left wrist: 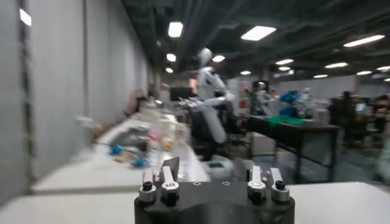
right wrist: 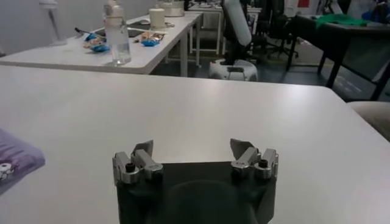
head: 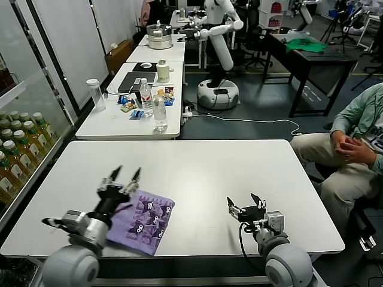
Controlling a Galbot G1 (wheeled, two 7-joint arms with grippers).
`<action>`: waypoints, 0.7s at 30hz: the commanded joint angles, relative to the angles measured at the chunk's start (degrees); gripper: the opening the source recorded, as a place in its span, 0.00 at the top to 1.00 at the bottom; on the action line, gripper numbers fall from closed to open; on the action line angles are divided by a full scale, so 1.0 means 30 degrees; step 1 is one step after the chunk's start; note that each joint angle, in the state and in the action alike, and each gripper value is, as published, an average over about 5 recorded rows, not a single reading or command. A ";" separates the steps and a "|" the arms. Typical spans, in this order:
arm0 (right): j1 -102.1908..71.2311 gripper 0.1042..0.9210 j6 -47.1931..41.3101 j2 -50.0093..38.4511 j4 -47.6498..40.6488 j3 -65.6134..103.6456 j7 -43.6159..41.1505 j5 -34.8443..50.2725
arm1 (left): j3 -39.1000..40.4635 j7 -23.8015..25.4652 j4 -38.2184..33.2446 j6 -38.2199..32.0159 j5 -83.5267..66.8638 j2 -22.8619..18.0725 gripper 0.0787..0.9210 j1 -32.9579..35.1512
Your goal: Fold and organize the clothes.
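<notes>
The lavender T-shirt (head: 145, 222) lies folded into a compact, roughly rectangular packet on the near left part of the white table (head: 197, 173), close to the near edge. Its long axis runs from the near edge toward the far right, so the packet sits at a slant to the table's sides, with its far right corner pointing toward the table's middle. The upper face shows small dark-and-white printed figures and darker purple lettering; the fabric looks thin and soft, with rounded, slightly puffy folded edges. In the right wrist view only a corner of the T-shirt (right wrist: 15, 161) shows, with one printed figure on it.

The left gripper (head: 124, 176) is raised just beyond the packet's far left end, its fingers spread apart and holding nothing; the arm behind it crosses over the packet's left side. The right gripper (head: 246, 205) sits low over bare table at the near right, well apart from the shirt, its fingers also spread wide and empty.
</notes>
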 commanded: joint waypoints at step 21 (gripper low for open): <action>0.4497 0.12 -0.0011 0.4071 -0.3679 -0.9728 0.2154 0.4209 | -0.4138 -0.0087 0.2405 -0.2010 0.2310 0.1222 0.12 0.1027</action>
